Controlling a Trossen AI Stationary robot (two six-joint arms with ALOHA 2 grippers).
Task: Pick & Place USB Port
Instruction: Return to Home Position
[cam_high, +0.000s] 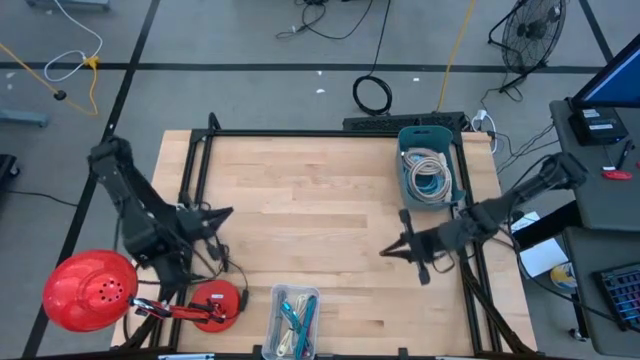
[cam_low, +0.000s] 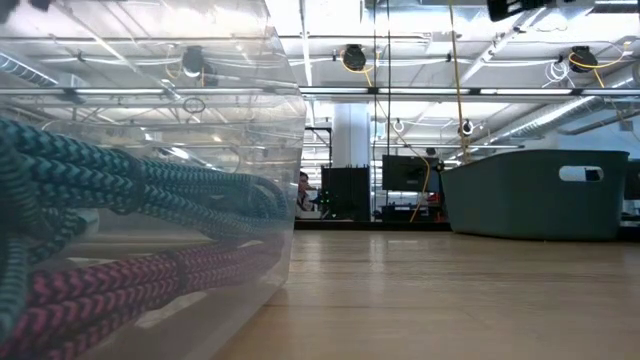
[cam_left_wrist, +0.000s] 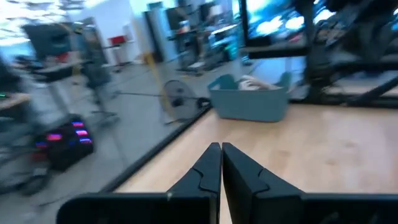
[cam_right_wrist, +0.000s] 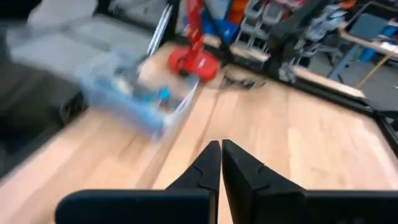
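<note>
A clear plastic box (cam_high: 295, 320) of teal and pink braided cables stands at the near edge, and fills the left of the low view (cam_low: 150, 200). A grey-blue bin (cam_high: 430, 165) with coiled white cables stands at the far right. I cannot pick out a USB port among the cables. My left gripper (cam_high: 228, 212) hovers shut over the table's left side, pointing toward the bin (cam_left_wrist: 249, 102); nothing is between its fingers (cam_left_wrist: 221, 144). My right gripper (cam_high: 383, 251) hovers shut right of centre, pointing toward the clear box (cam_right_wrist: 137, 93), holding nothing (cam_right_wrist: 221, 142).
A red desk lamp (cam_high: 90, 290) with its round red base (cam_high: 215, 305) sits at the near left corner. Black frame rails (cam_high: 190, 180) run along the table's left, far and right edges. Bare wood (cam_high: 320, 220) lies between the two grippers.
</note>
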